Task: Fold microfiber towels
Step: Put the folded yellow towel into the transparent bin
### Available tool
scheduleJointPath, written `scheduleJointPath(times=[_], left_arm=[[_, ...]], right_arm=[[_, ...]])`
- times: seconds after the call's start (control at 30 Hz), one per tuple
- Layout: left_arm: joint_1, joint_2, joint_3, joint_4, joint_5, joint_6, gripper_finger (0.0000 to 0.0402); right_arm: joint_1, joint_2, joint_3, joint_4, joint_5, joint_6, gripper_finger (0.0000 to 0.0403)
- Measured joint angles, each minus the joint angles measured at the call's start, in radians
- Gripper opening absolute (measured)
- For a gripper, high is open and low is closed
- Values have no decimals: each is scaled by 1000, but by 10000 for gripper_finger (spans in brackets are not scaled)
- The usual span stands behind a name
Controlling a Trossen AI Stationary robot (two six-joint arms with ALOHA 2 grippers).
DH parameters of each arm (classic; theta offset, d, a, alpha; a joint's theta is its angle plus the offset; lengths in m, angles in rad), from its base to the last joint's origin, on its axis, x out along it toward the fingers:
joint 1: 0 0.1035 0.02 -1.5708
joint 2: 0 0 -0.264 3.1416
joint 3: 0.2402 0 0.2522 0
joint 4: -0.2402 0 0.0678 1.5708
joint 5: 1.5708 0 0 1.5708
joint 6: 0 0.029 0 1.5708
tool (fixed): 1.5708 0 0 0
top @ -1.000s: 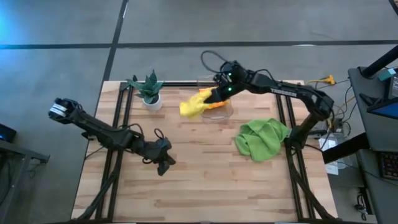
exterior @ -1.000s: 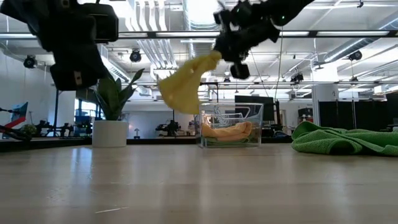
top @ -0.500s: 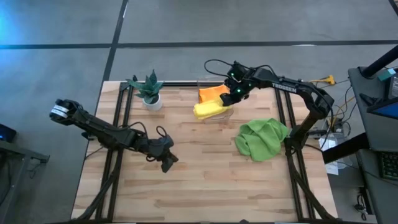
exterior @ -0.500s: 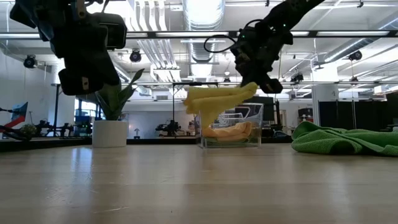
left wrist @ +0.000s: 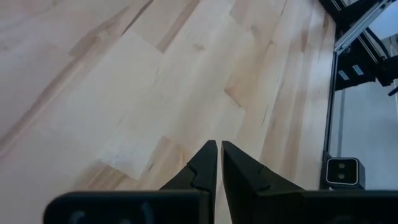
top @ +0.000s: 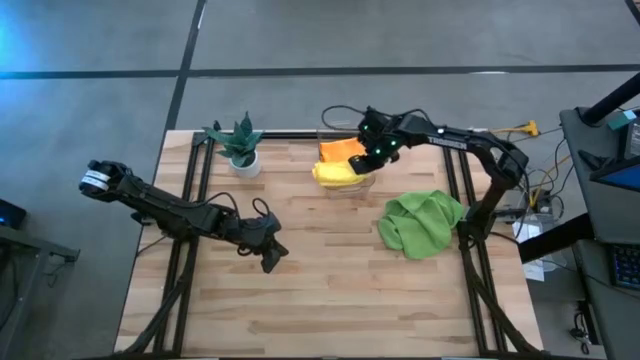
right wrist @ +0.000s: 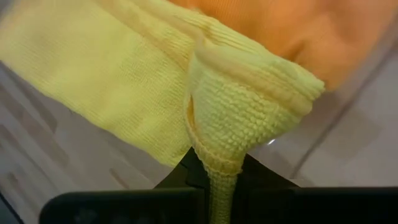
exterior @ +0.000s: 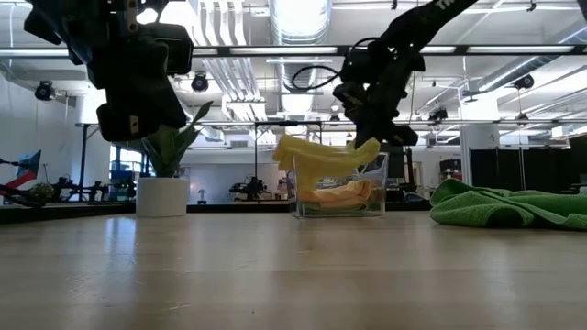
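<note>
My right gripper point(top: 372, 157) is shut on a folded yellow towel point(top: 340, 173) over the clear bin point(top: 348, 183) at the table's far middle. An orange towel point(top: 340, 150) lies in the bin behind it. A lime green towel point(top: 422, 222) lies crumpled on the table at the right. My left gripper point(top: 270, 262) is shut and empty, above bare wood left of the table's middle. The second green towel is in the bin under the orange one. My right gripper pinches a bunched fold of the yellow towel's right end point(right wrist: 214, 146) between its two fingers, several layers together. The fingers slant down from the table's right. The towel lies roughly level over the bin's top point(exterior: 321, 156), its free end toward the table's left.
A small potted plant point(top: 243, 150) stands at the far left. Bare wood point(top: 330, 290) spreads across the table's near half. Black frame rails point(top: 190, 200) run along both sides.
My right gripper has carried the yellow towel from left of the bin toward the table's right and down, and has turned. The towel hung slack below the fingers; now it lies level over the bin. My left gripper has shifted slightly toward the table's right.
</note>
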Motion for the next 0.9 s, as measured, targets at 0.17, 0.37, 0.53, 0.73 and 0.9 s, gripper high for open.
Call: scheduleJointPath(times=[0.17, 0.37, 0.53, 0.73, 0.9], left_arm=[[2, 0, 0, 0, 17, 16, 8], [2, 0, 0, 0, 37, 18, 8], [2, 0, 0, 0, 37, 32, 8], [3, -1, 0, 0, 41, 51, 8], [3, -1, 0, 0, 45, 52, 8]], right_arm=[[28, 58, 18, -17, 32, 11, 18], [37, 74, 66, -72, 147, 12, 22], [39, 76, 79, -108, 167, 30, 24], [43, 111, 78, -180, 168, 30, 25], [61, 126, 93, -171, 167, 26, 29]])
